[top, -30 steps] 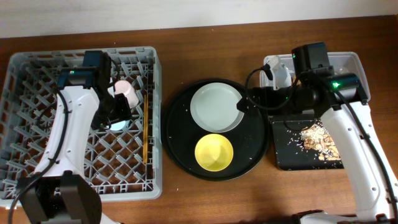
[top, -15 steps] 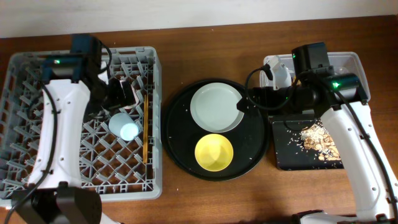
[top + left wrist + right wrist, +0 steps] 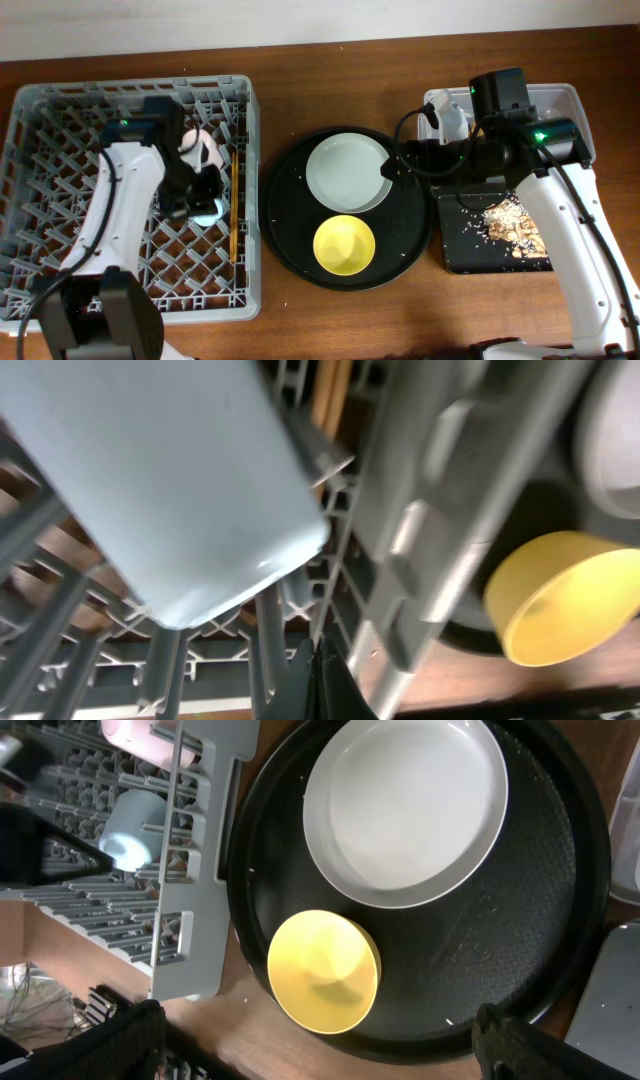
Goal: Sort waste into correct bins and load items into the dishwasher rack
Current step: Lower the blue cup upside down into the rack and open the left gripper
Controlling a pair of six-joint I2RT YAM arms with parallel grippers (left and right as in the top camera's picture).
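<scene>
The left claw hangs over the light-blue cup, which lies tilted in the dishwasher rack, near the pink cup and left of the chopsticks; whether it grips I cannot tell. The right claw is released and empty at the right rim of the plate on the round black tray, the yellow bowl just beside the plate on its near side
</scene>
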